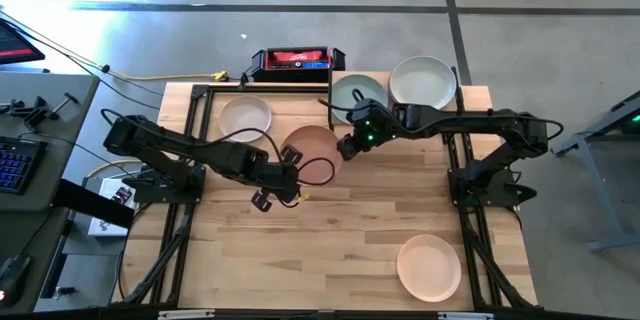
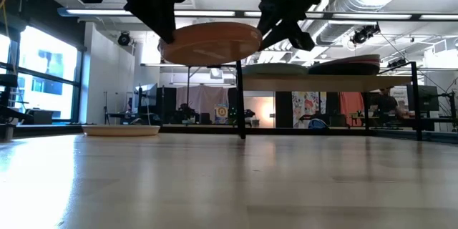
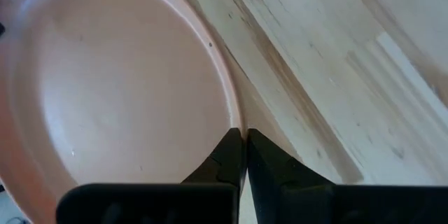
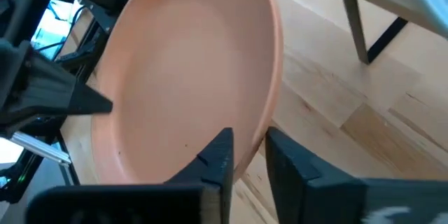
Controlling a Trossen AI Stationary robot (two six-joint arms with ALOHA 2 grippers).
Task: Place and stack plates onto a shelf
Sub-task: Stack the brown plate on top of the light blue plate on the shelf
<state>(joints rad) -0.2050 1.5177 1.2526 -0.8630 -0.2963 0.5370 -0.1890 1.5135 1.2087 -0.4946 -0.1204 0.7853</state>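
A peach plate (image 1: 312,147) hangs in the air over the middle of the table, between my two grippers. My left gripper (image 1: 290,157) is shut on its left side and my right gripper (image 1: 347,147) is closing on its right side. In the low view the peach plate (image 2: 211,43) is well above the tabletop, about level. The shelf (image 2: 322,76) stands at the far right on thin black legs. A sage green plate (image 1: 357,93) and a pale plate (image 1: 422,80) rest on its board. My left gripper pinches the peach plate's rim (image 3: 236,122) between its two fingers, one on the inner face and one outside. It comes steeply down from the table's left. The plate is clear of the table. My right gripper has the plate's opposite rim (image 4: 255,147) between its two fingers, one over the inner face and one outside. It comes slanting down from the table's far right.
A cream plate (image 1: 246,116) lies on the table at the far left. Another cream plate (image 1: 429,267) lies near the front right corner. A black and red box (image 1: 297,61) sits beyond the table's far edge.
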